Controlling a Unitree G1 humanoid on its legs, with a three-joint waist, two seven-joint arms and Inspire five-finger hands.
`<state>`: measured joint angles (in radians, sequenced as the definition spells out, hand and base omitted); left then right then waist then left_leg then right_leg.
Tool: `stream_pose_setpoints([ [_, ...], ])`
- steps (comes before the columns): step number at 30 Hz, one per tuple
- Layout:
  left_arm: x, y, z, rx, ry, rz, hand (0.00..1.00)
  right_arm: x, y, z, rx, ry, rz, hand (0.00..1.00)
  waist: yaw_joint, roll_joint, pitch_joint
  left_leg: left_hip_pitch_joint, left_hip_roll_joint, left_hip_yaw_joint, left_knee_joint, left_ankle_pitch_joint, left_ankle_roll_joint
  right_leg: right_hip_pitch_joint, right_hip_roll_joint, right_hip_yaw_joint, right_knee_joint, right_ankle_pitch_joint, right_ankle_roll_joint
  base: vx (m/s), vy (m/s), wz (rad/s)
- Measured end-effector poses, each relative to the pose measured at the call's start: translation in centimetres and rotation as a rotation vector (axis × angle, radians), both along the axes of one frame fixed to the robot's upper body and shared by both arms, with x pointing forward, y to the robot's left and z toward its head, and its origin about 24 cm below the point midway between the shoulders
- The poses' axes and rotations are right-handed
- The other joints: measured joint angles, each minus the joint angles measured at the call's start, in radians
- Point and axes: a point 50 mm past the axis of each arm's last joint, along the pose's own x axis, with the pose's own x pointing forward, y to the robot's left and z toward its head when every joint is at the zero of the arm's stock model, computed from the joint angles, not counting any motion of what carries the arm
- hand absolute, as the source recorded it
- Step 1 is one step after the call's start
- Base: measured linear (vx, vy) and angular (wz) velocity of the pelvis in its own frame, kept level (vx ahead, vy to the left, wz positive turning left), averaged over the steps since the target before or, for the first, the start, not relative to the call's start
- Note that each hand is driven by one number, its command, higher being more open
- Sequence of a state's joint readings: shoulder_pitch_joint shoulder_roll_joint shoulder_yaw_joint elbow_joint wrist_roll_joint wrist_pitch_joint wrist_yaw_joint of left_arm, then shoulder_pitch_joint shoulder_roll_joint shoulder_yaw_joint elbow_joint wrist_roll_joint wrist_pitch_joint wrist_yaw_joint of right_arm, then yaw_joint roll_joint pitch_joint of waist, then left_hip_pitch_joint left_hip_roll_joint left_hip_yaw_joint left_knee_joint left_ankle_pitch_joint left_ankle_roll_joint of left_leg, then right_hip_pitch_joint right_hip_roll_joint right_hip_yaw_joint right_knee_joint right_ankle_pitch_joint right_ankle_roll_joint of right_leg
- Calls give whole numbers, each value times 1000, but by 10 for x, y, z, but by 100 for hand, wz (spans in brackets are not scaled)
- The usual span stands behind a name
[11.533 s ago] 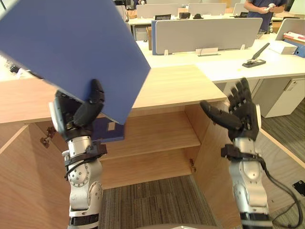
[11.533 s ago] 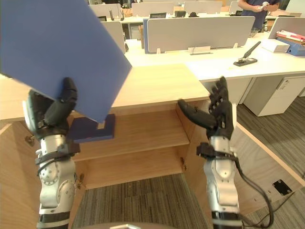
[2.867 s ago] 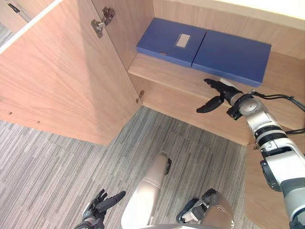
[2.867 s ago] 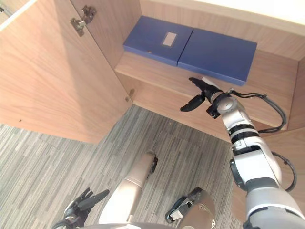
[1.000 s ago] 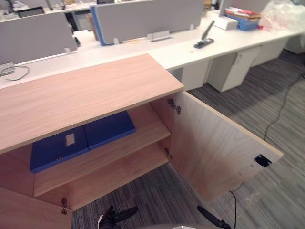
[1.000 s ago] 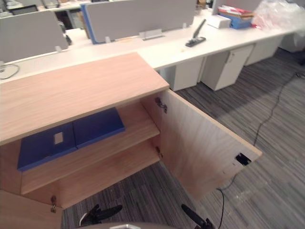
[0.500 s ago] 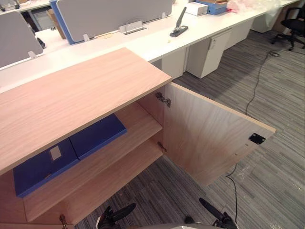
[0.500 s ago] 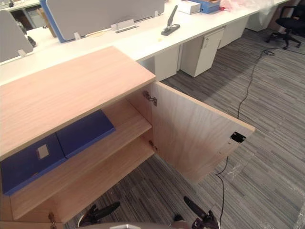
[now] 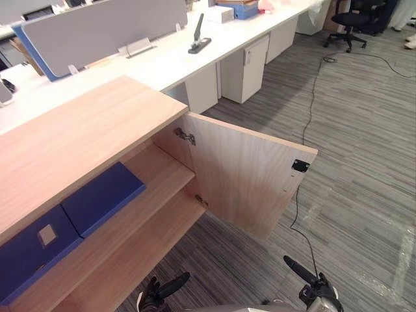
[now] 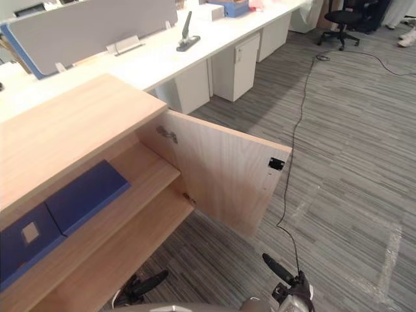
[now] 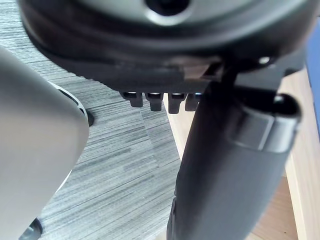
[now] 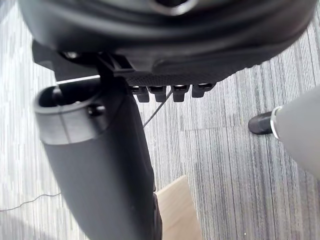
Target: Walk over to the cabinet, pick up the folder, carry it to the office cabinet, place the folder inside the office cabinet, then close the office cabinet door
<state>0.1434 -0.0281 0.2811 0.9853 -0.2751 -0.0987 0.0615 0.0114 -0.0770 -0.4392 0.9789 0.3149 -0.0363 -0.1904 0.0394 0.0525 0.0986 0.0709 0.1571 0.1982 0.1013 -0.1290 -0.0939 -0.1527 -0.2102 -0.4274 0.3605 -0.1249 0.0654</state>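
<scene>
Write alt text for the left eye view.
Office cabinet with its door swung open; on the upper shelf a plain blue folder lies flat beside a labelled blue folder. The left robot hand and right robot hand hang open and empty over the carpet.

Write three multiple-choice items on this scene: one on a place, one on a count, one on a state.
1. Where do the blue folders lie?
A. on the floor
B. on the upper shelf inside the cabinet
C. on the white desk

2. How many blue folders are in the cabinet?
A. four
B. one
C. two

3. How does the cabinet's door stand?
A. swung open
B. shut flush
C. taken off and lying flat

Answers:
1. B: both lie flat on the upper shelf, under the cabinet's top.
2. C: two lie side by side, one bearing a pale label.
3. A: it hangs on its hinges, swung out over the carpet.
</scene>
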Motion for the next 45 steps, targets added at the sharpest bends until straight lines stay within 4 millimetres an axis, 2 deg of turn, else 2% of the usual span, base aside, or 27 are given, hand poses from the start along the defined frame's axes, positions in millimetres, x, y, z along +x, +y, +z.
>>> stream_pose_setpoints([
  [6,-1,5,1,28,10,-58,100,14,6,3,-39,0,130,100,-7,-22,-23,20,-15,-19,-8,11,4,61,18,13,-120,78,12,20,22,-7],
  [10,-4,9,2,42,8,-68,100,37,8,14,-78,-67,198,100,-6,-30,-27,18,-32,-21,-10,19,16,98,27,18,-223,148,13,-48,55,-3],
  [14,-12,19,2,65,26,-67,100,65,0,35,-160,-156,272,100,-1,-30,-29,17,-44,-22,-37,39,24,126,41,23,-328,222,8,-108,22,-2],
  [18,-31,25,0,74,73,-51,100,92,-12,61,-252,-265,311,100,3,-33,-30,17,-52,-18,-63,53,23,157,63,41,-444,288,6,-115,-19,-7],
  [23,-48,27,-2,67,114,-23,100,119,-23,86,-326,-344,321,100,8,-29,-31,17,-49,-41,-75,51,11,153,73,46,-449,289,5,-36,-13,-1],
  [29,-47,26,-2,54,110,3,100,164,-25,126,-407,-459,375,100,9,-27,-30,18,-49,-48,-81,62,14,143,78,48,-446,294,-2,23,10,0],
  [32,-45,27,-2,55,106,6,100,181,-18,136,-413,-479,409,100,11,-28,-30,18,-51,-52,-82,62,15,143,78,50,-445,296,-4,14,9,0],
  [39,-49,26,-3,48,121,15,100,203,-7,148,-439,-479,501,100,33,-30,-28,14,-51,-60,-82,64,17,147,78,47,-446,296,-9,-11,2,1],
  [45,-54,27,-4,43,137,31,100,213,-6,160,-502,-476,610,100,34,-28,-16,14,-49,-67,-90,69,17,145,81,46,-446,294,-12,-15,3,2],
])
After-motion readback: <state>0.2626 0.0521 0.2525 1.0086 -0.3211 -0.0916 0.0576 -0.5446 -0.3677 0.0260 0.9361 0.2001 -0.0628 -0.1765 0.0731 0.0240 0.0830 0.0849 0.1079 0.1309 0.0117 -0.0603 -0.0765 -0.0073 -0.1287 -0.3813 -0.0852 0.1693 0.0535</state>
